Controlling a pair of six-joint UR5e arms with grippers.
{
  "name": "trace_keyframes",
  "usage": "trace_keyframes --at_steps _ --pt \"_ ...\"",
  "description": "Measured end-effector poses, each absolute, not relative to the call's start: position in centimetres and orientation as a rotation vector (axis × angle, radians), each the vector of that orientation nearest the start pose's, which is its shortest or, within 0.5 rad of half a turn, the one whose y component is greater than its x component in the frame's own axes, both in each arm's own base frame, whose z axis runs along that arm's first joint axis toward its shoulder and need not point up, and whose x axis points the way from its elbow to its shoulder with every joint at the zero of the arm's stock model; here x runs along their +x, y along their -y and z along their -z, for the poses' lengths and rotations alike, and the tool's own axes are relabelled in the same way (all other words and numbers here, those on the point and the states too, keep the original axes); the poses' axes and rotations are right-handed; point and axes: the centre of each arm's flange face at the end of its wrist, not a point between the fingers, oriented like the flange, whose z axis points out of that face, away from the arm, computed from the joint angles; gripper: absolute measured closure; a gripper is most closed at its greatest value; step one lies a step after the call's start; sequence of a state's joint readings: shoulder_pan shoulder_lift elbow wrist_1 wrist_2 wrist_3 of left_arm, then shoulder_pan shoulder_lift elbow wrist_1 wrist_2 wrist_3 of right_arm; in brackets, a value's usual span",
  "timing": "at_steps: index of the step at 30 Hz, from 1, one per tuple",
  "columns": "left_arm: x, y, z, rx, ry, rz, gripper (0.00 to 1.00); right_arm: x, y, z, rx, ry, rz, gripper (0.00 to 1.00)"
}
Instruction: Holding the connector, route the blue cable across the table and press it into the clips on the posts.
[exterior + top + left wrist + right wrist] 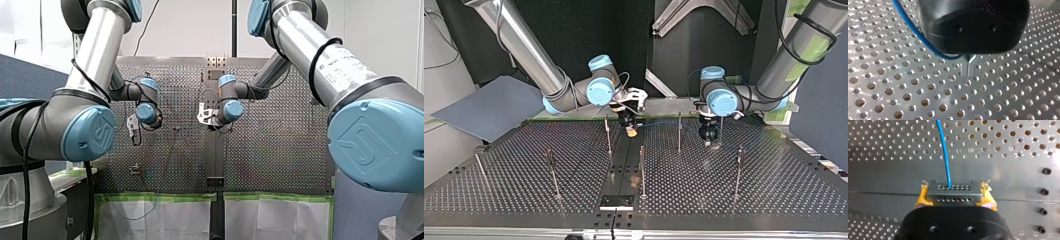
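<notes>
My right gripper [955,196] is shut on the grey connector [953,188], with a yellow pad on each side. The blue cable [944,152] leaves the connector and runs ahead over the perforated table. In the top view my right gripper [630,131] hangs low over the table's middle strip, and the cable [664,123] runs toward my left gripper [709,141], which is low beside a post [679,131]. In the left wrist view the cable [915,32] curves beside the black body and in under it to the metal fingers [965,68], which stand together just above the table.
Several thin posts stand on the perforated table [774,190], among them one [608,135] by my right gripper, one [642,170] at the middle and one [738,170] toward the top view's right. A black plate [616,201] lies at the near edge.
</notes>
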State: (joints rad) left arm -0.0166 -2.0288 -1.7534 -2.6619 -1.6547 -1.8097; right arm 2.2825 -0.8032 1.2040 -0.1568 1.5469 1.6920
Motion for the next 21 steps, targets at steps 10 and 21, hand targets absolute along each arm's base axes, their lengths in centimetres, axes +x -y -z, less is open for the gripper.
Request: trace_keyframes --at_steps 10,21 --pt "57.2 14.3 -18.8 -0.252 -1.764 0.148 0.09 57.8 46.3 -19.5 -2.555 -1.331 2.107 1.00" --pt "55.3 15.6 -18.1 -0.200 -1.865 0.041 0.00 57.5 45.9 -19.2 -2.589 -1.342 2.037 1.00"
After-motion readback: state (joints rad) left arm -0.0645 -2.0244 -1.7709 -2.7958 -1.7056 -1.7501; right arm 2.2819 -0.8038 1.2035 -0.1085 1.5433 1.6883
